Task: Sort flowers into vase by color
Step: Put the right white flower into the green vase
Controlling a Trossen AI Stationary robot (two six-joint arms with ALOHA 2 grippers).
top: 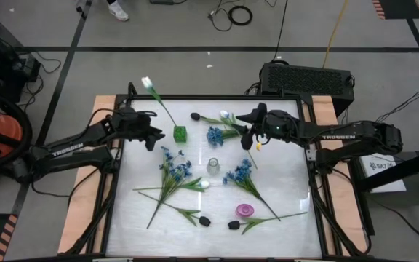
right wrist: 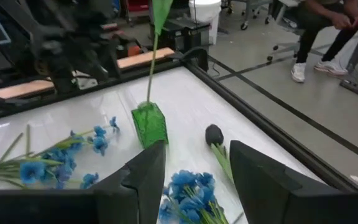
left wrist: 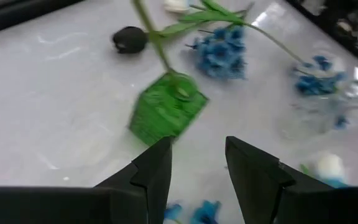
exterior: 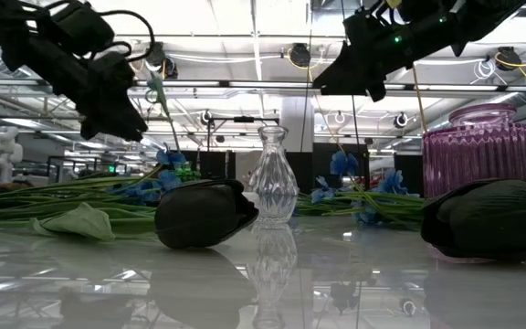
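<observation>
The flowers (top: 174,172) lie spread out over the shiny white surface (top: 140,218), and only one is in a vase. That one is a white tulip (top: 147,82) whose thin stem stands in the small green vase (top: 180,133) near the far left part of the surface; it leans away toward the far left corner. A clear glass vase (top: 214,167) stands in the middle with nothing in it, and a purple vase (top: 244,210) stands nearer the front right. Around them lie blue sprays: one bunch (top: 214,135) just behind the clear vase, one (top: 238,175) to its right, and a bigger bunch to its left. Black tulip buds lie flat too: one (top: 194,115) near the far edge, one (top: 204,220) near the front, and one (top: 233,225) just beside the purple vase. Another white tulip (top: 204,184) lies in front of the clear vase. The left gripper (top: 153,135) hangs above the surface just to the left of the green vase, and its fingers (left wrist: 157,171) are spread apart with nothing between them. The right gripper (top: 247,138) hangs over the far right part, near the blue bunch behind the clear vase, and its fingers (right wrist: 146,177) are also apart and hold nothing. In the right wrist view a person's legs (right wrist: 319,34) show on the floor beyond the surface.
</observation>
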